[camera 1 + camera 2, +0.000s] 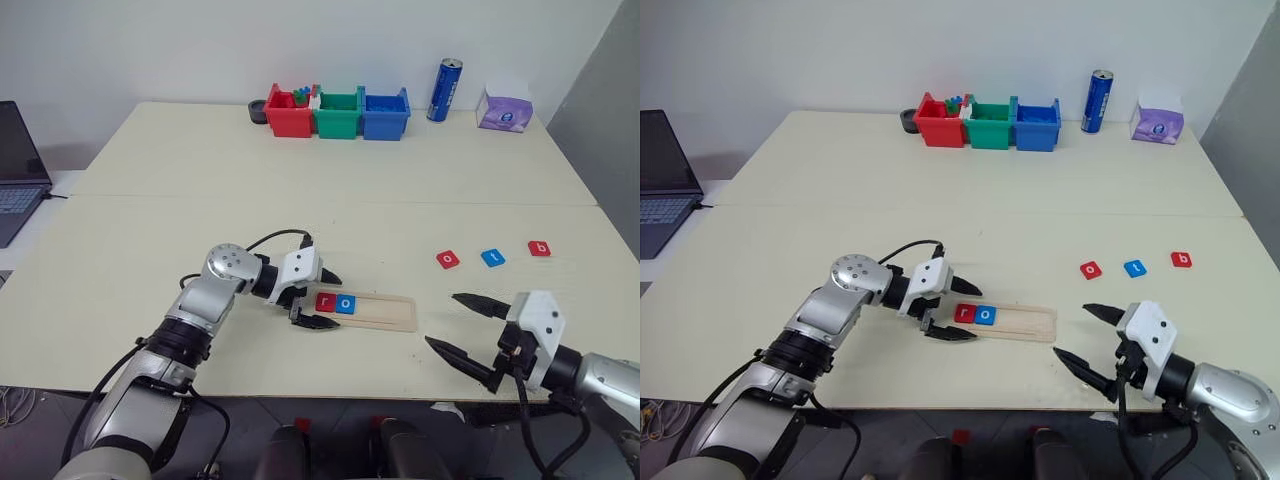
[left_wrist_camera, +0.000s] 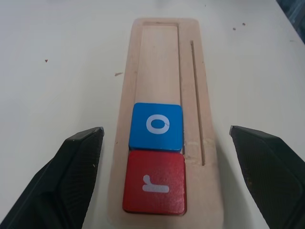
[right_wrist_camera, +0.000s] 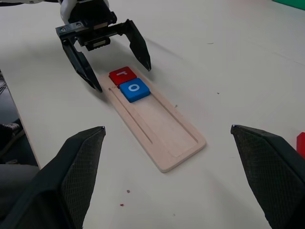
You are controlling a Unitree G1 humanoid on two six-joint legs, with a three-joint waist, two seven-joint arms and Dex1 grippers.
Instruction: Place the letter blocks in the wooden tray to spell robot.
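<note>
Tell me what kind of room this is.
Probably a lab or office test space: a plain pale table against a bare white wall, an open laptop at its edge, and sorting bins with a drink can and tissue pack behind.

**Count of what sits on the table**

Five letter blocks — two in the one wooden tray (image 1: 385, 313), a red "r" (image 1: 325, 302) and a blue "o" (image 1: 346, 303); three loose on the table, a red "o" (image 1: 448, 260), a blue "t" (image 1: 492, 258) and a red "b" (image 1: 539, 248).

Three plastic bins — one red (image 1: 288, 116), one green (image 1: 338, 116), one blue (image 1: 384, 117). One blue can (image 1: 444, 90). One purple tissue pack (image 1: 503, 110). One laptop (image 1: 18, 170).
</note>
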